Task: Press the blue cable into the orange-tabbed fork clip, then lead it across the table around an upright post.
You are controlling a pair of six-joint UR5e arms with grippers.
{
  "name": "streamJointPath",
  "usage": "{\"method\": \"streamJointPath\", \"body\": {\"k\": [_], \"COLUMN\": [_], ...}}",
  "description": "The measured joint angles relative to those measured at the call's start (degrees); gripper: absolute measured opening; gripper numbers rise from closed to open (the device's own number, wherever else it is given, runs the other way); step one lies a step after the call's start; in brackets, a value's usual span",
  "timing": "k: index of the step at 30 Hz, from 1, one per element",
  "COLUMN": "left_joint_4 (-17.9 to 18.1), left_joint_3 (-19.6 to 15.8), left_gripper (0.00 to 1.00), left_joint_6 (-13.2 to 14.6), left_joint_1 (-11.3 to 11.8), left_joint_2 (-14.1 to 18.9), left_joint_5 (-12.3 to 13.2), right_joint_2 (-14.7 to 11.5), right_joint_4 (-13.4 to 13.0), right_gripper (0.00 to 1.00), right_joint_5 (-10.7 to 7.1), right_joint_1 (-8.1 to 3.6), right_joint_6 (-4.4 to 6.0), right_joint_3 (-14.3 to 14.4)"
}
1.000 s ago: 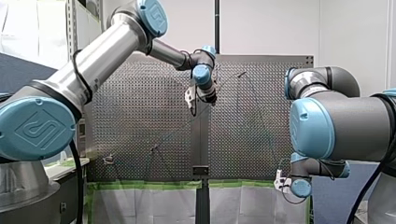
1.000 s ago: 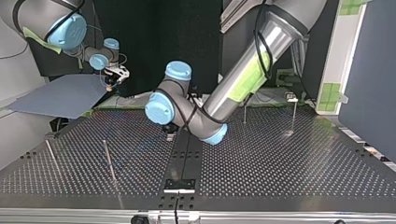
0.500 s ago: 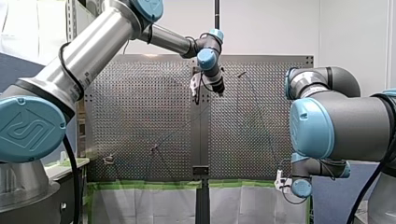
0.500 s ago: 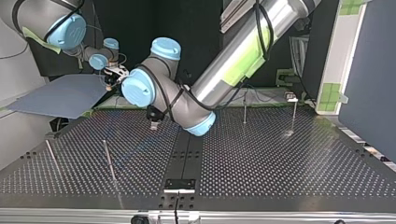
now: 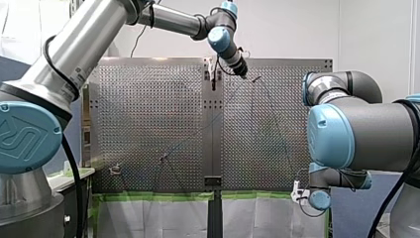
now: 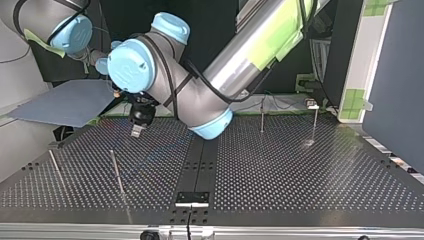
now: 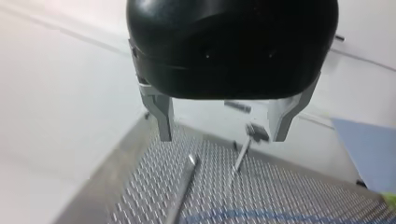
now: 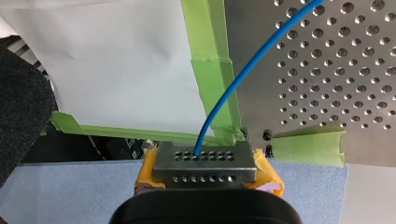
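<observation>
Under and ahead of our left gripper [image 7: 223, 137], spread and empty, the cable [image 7: 243, 215] lies along the table [image 7: 289, 196], clamped in our right gripper [image 8: 205, 163].

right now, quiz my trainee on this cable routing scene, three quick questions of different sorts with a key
1. True or false: my left arm's black gripper with metal fingers is clamped on the thin blue cable.
2. Which gripper is shut on the blue cable? A, my left gripper; B, my right gripper; C, neither.
3. Fill in: in the right wrist view, my right gripper's pads are ____ in colour.
Key: 1, false: its fingers stand open with nothing between them. 2, B. 3, yellow.
</observation>
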Motion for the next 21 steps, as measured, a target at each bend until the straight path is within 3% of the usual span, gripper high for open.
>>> {"method": "streamJointPath", "body": {"k": [10,21], "left_joint_4": [0.7,3.4], "left_joint_3": [0.0,0.0], "left_gripper": [1.0,1.0], "left_joint_6": [4.9,10.2], "left_joint_1": [-0.3,0.5], "left_joint_2": [-0.8,-2.3], "left_joint_5": [4.3,3.8], "right_joint_2": [0.0,0.0], "right_joint_4": [0.0,0.0], "right_gripper": [0.0,0.0], "right_joint_5": [-0.03,-0.28], "right_joint_1": [0.03,0.05], "right_joint_6": [-0.02,-0.01], "right_joint_3": [0.0,-0.1]}}
